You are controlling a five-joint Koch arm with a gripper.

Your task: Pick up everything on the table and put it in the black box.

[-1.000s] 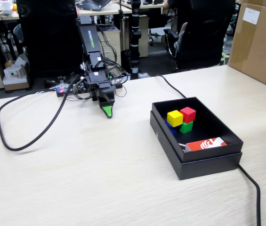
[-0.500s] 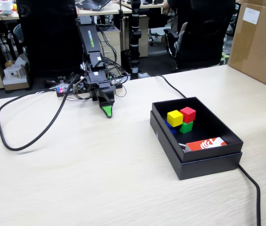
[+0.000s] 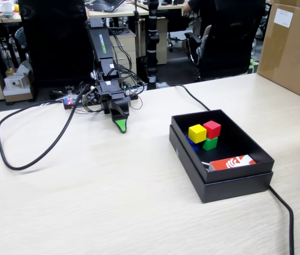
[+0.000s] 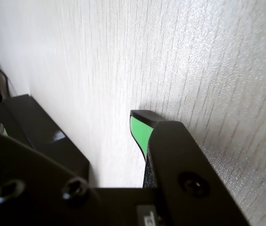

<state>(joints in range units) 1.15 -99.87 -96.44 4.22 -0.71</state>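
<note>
The black box (image 3: 229, 183) sits on the table (image 3: 112, 202) at the right of the fixed view. Inside it are all the cubes in a cluster: the yellow cube (image 3: 197, 133) rests on the blue cube (image 3: 191, 144), and the red cube (image 3: 212, 129) rests on the green cube (image 3: 210, 144). My gripper (image 3: 120, 124) hangs tip-down just above the bare table, left of the box, and holds nothing. In the wrist view the gripper (image 4: 71, 127) has its jaws well apart, with bare table between them. One green-padded fingertip (image 4: 139, 132) is at the right. A corner of the box (image 4: 38, 127) shows at the left.
A red-and-white card (image 3: 233, 162) lies in the box's near end. A black cable (image 3: 11, 162) loops over the table's left part, and another cable (image 3: 285, 212) runs past the box to the front right. A brown carton (image 3: 293, 48) stands at the far right.
</note>
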